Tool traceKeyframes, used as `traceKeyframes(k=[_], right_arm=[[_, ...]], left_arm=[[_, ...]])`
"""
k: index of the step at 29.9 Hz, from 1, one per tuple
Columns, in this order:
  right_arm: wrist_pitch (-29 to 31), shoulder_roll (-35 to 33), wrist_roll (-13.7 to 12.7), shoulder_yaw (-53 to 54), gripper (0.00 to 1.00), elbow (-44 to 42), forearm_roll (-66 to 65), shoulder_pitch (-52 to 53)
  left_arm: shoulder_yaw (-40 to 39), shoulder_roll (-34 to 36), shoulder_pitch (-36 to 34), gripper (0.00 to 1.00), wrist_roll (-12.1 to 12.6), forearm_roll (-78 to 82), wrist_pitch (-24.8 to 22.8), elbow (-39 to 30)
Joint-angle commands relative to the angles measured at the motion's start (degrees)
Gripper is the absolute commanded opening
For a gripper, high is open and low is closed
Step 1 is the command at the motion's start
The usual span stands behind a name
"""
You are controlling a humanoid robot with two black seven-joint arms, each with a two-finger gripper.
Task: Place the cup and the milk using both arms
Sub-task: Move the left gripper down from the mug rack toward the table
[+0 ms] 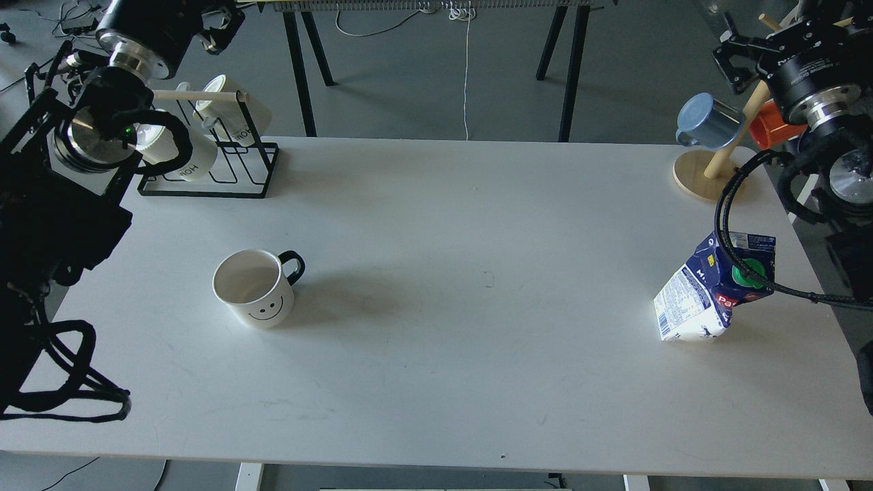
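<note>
Head view: empty cup, upright.

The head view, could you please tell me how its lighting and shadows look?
Head view: even, soft light; the cup casts a faint shadow to its right on the table; the milk has a bright, washed-out white panel; both arms read nearly black, their detail lost; focus is sharp.

Left arm covers part of the cream mugs on the black wire rack; only fragments of their lettering show. Left gripper and right gripper are dark, their finger gaps indistinct. Right arm hides part of the orange mug. A black cable crosses the milk cap. The table has its near edge in view.
</note>
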Motion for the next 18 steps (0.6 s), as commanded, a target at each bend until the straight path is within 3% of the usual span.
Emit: traceKeyframes(k=[1, 8, 11, 12, 18], right_arm=[[0.00, 0.63, 0.01, 0.29, 0.99, -0.62, 0.00, 0.07], [0.00, 0.54, -0.08, -0.33, 0.99, 0.00, -0.09, 0.42], [0.00, 0.45, -0.08, -0.33, 0.99, 0.17, -0.09, 0.42], [0.00, 0.54, -0.08, -0.33, 0.99, 0.17, -0.09, 0.42], [0.00, 0.54, 0.01, -0.15, 0.99, 0.26, -0.09, 0.42]], left_arm=[[0.06, -0.26, 0.34, 0.99, -0.04, -1.13, 0.47, -0.01], [1.02, 0.53, 1.66, 0.99, 0.22, -1.14, 2.05, -0.72], [1.64, 2.80, 2.01, 0.99, 0.66, -0.35, -2.49, -2.64], [2.86, 4.03, 2.01, 0.99, 0.66, -0.26, -4.32, -3.87], [15.86, 14.83, 1.83, 0.97, 0.14, 6.67, -4.32, -12.12]])
